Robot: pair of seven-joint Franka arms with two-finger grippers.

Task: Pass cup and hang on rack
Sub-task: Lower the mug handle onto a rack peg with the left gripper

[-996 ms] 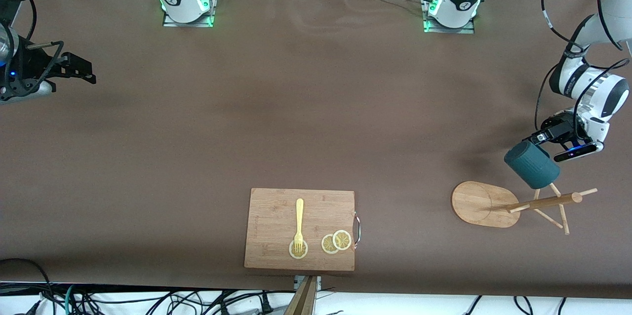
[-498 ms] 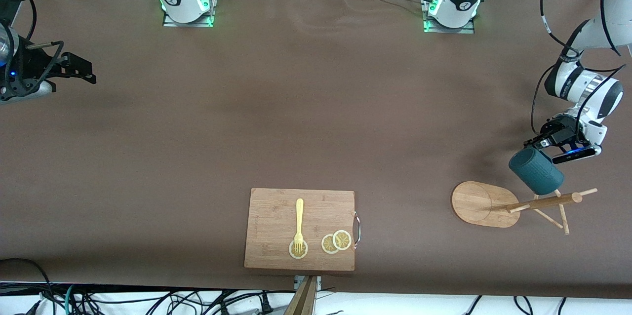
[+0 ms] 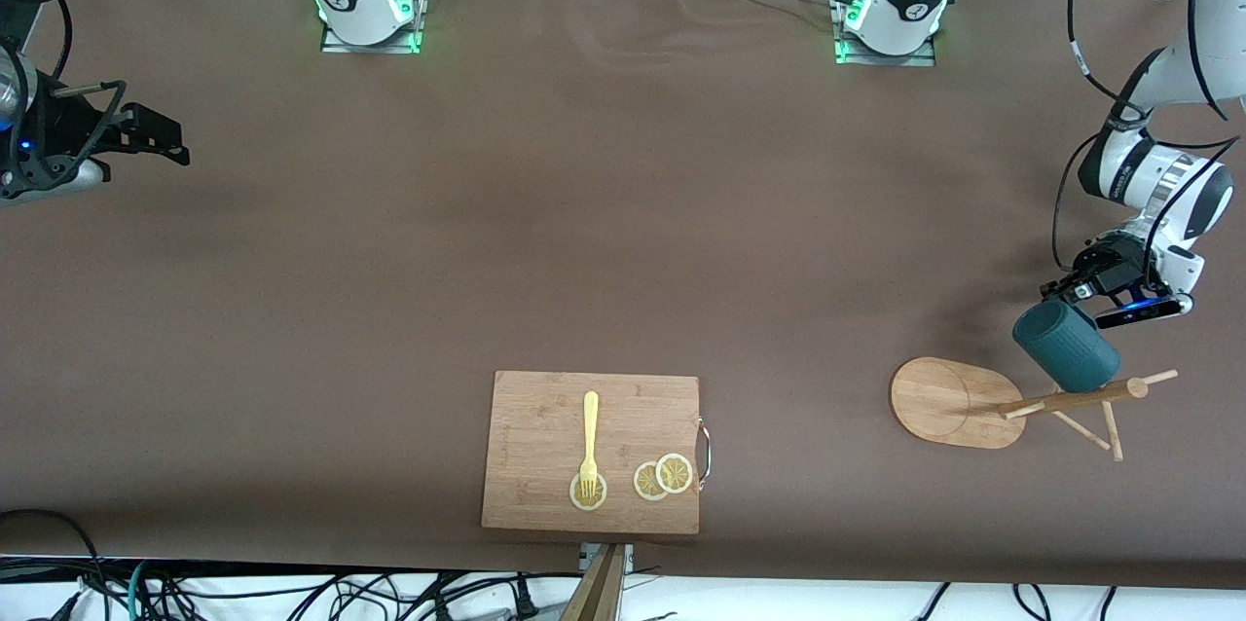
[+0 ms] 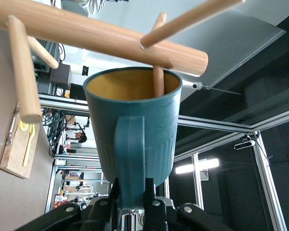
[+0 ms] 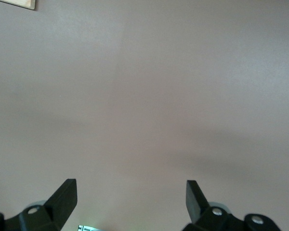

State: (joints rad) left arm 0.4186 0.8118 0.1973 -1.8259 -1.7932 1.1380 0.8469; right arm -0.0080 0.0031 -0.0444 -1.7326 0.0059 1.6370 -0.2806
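My left gripper (image 3: 1063,293) is shut on the handle of the dark teal cup (image 3: 1065,347) and holds it tilted in the air over the wooden rack (image 3: 1071,397), close to its post. In the left wrist view the gripper (image 4: 131,186) clamps the handle. The cup (image 4: 135,120) shows its mustard inside, and one thin peg (image 4: 158,79) reaches into its mouth under the post (image 4: 86,33). The rack's oval base (image 3: 942,402) sits near the left arm's end of the table. My right gripper (image 3: 175,142) waits open and empty at the right arm's end, over bare table (image 5: 130,192).
A bamboo cutting board (image 3: 545,426) lies near the front camera's edge at mid-table. It holds a yellow fork (image 3: 589,436) and lemon slices (image 3: 663,477). The two arm bases (image 3: 365,3) stand along the table's edge farthest from the front camera.
My left gripper has carried the cup down and toward the left arm's end of the table, closer to the rack's post and pegs. The right arm has not moved.
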